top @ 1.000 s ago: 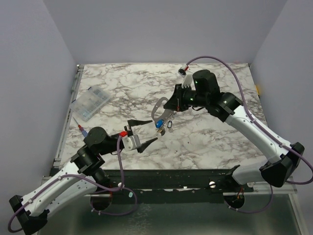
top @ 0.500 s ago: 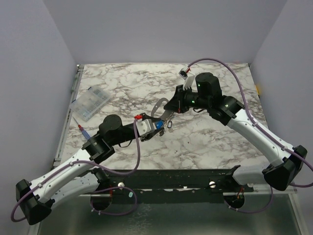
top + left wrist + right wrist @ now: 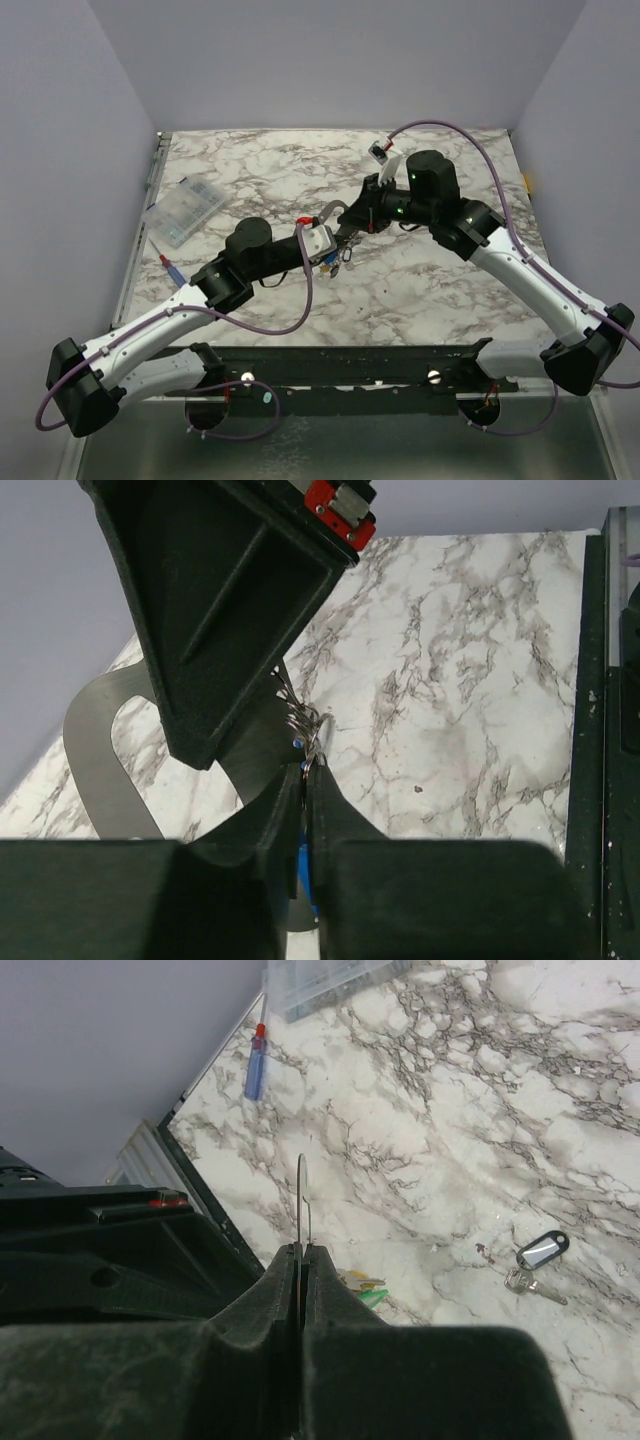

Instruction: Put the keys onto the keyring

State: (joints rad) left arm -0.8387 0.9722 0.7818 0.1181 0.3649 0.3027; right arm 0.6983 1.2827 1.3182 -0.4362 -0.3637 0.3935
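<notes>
Left arm point(image 3: 170, 320) has advanced a little towards the right pincer. Left pincer point(image 3: 308, 772) clamps a blue-headed key point(image 3: 303, 865) at the keyring point(image 3: 300, 720); right pincer point(image 3: 302, 1252) grips a grey metal strip point(image 3: 302, 1190). A misaligned push may twist the keyring free.

Tabletop point(image 3: 250, 170) looks like smooth white marble with grey veins, jaws are matt black plastic, keys point(image 3: 528, 1282) shiny silvery metal, box point(image 3: 185, 211) clear plastic.
</notes>
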